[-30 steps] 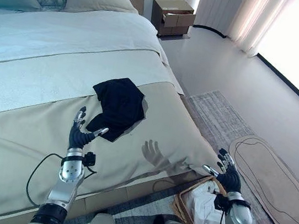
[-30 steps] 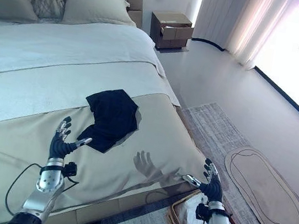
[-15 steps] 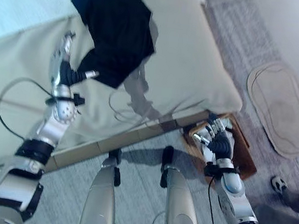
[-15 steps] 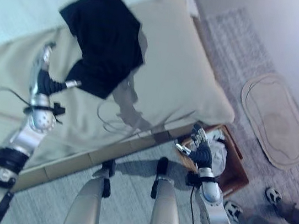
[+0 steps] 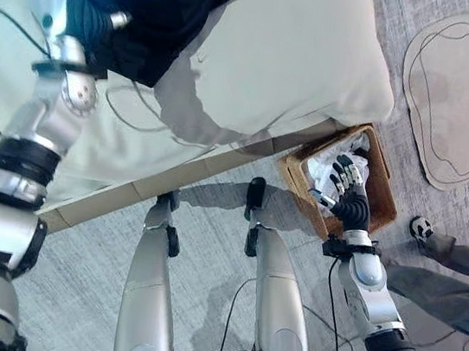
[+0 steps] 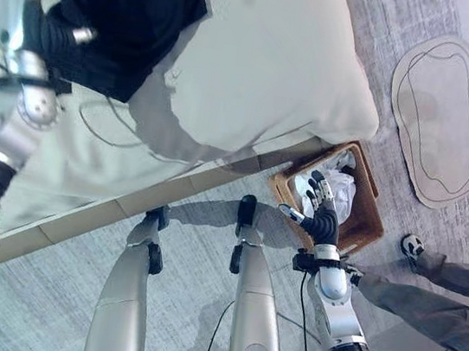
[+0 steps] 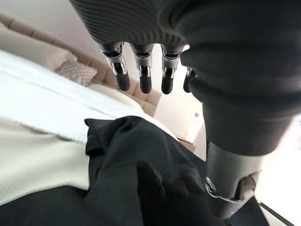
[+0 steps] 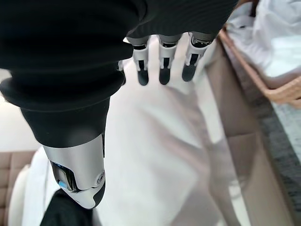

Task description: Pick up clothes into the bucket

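A black garment [image 5: 158, 3] lies crumpled on the beige bed cover [image 5: 304, 54]; the left wrist view shows its folds [image 7: 141, 179] close under the hand. My left hand [image 5: 70, 8] hovers at the garment's near edge with straight fingers [image 7: 143, 70], holding nothing. A brown wicker basket [image 5: 381, 187] stands on the floor by the bed's corner with white clothes [image 5: 333, 159] in it. Over the basket's near side is my right hand [image 5: 350, 208], fingers [image 8: 162, 66] spread and empty.
An oval rug [image 5: 456, 93] lies on the grey carpet beyond the basket. A person's shoe [image 5: 422, 228] and trouser leg [image 5: 456, 276] are on the floor right of the basket. The bed's base edge runs between the bed and me.
The camera has tipped down, so the whole picture has shifted. My left hand has come closer over the black garment's edge. The right hand stays by the basket.
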